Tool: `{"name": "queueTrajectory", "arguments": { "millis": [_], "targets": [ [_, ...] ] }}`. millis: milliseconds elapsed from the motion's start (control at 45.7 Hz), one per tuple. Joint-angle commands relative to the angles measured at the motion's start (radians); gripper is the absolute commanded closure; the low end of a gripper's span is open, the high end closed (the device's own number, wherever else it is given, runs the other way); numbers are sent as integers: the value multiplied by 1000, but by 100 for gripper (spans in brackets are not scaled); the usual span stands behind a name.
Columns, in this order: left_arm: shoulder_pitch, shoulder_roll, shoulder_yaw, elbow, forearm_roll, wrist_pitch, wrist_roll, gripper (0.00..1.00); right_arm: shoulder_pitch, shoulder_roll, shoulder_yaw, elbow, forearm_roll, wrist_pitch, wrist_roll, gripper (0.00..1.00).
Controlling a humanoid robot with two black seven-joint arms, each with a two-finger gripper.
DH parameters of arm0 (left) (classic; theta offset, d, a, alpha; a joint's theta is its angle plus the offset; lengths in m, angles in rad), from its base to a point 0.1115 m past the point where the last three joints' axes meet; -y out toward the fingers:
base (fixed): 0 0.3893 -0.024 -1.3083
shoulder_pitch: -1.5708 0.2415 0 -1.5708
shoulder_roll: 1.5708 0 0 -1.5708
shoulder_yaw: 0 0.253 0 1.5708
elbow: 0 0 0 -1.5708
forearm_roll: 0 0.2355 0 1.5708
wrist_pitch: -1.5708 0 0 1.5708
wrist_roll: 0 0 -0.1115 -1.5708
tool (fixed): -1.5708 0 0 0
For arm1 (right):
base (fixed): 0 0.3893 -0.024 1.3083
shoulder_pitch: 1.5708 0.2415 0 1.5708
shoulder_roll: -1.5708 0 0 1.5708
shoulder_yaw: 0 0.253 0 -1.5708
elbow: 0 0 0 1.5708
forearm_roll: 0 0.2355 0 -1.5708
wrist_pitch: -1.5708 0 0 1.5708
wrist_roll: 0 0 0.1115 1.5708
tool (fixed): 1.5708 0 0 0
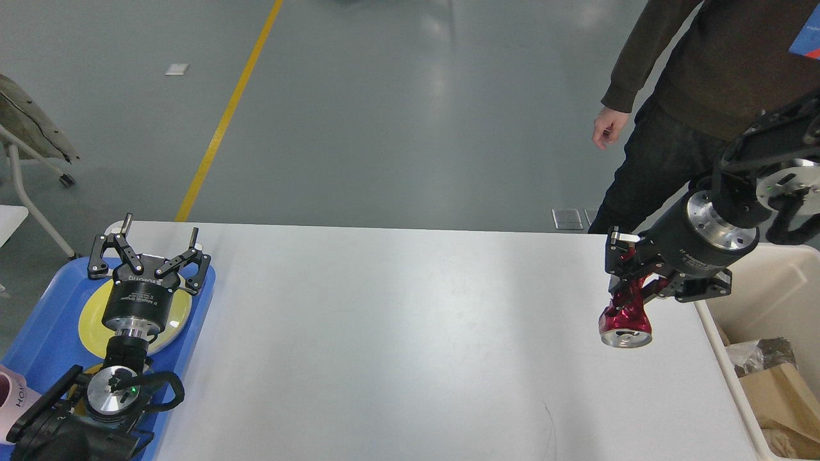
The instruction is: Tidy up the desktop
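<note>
Nearest me at lower left, my left arm rises over a blue plastic tray (192,320) with rounded edges. At the frame's lower left corner a pale pink thing (13,390) shows the letters "HO"; the rest is cut off. A round, glossy yellow plate (93,317) lies in the tray beneath my wrist. My left gripper (150,246) hangs above the tray's far end, fingers spread wide and holding nothing. Its black cylindrical body carries white lettering too small for me to read.

The desktop (397,333) fills the middle: a broad white matte slab with rounded corners, bare and smooth across its centre, with a faint dark scratch near the front edge.

At lower right a cream-coloured plastic bin (769,282) stands against the table's right edge, with crumpled brown paper and clear wrapping inside. Above the table's right end my right gripper (631,278) is clamped on a crushed red can (624,320), metallic and dented, its silver end facing me. The print on that gripper's barrel is also unreadable.

Beyond the table a person (692,96) in dark clothes stands on a grey, glossy floor crossed by a yellow line (224,118).
</note>
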Motion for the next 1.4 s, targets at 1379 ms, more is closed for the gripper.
{"name": "queueTrajectory", "arguments": {
  "millis": [1379],
  "targets": [
    [-5,-3,8,2,-2,0,0,4,-1582,-278,563,-1434,-69,-385,-112,100]
  ]
}}
